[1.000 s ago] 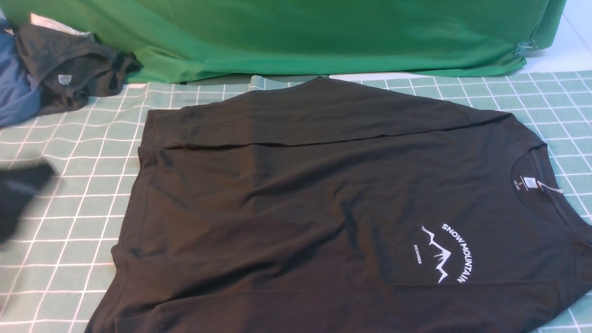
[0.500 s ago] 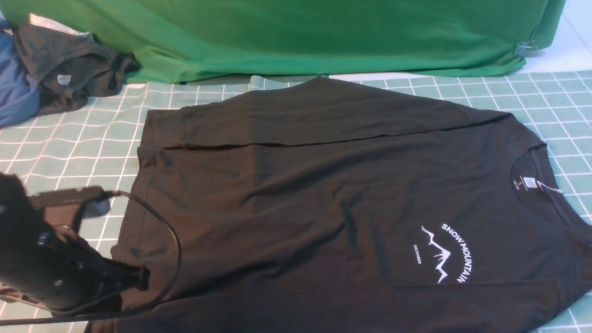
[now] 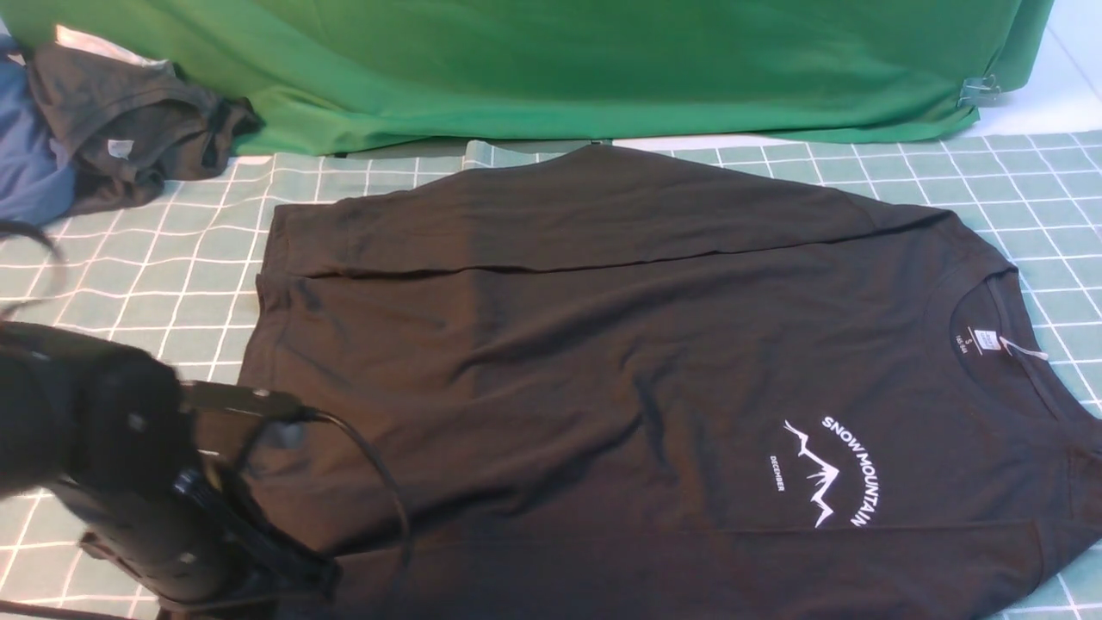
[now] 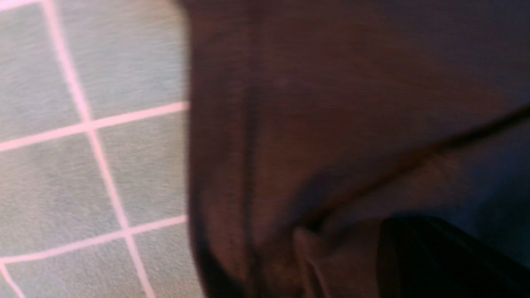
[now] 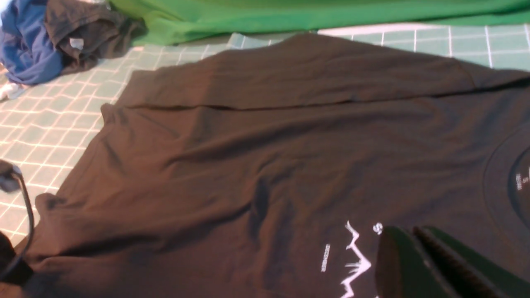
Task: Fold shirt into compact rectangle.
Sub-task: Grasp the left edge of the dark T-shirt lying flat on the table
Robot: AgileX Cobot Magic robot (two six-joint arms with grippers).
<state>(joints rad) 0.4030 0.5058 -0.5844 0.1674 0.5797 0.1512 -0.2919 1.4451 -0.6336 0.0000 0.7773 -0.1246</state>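
Note:
The black shirt (image 3: 603,344) lies spread flat on the checked cloth, its neck with the white label (image 3: 984,340) to the right and its hem to the left. The white mountain print (image 3: 831,469) shows on the chest. My left arm (image 3: 155,482) is low at the near left, over the shirt's hem corner. In the blurred left wrist view, my left gripper (image 4: 397,231) is shut, its dark tip against the shirt (image 4: 331,103) beside a small ridge of fabric. My right gripper (image 5: 414,231) is shut and empty above the shirt (image 5: 248,145), next to the print.
A pale green checked cloth (image 3: 129,284) covers the table. A big bright green cloth (image 3: 560,69) hangs along the back, held by a clip (image 3: 977,86). At the far left lie a dark grey-brown garment (image 3: 129,120) and a blue one (image 3: 30,172).
My left arm has come in from the left edge, moving right and nearer, and now sits over the shirt's near left hem corner. The shirt has not shifted.

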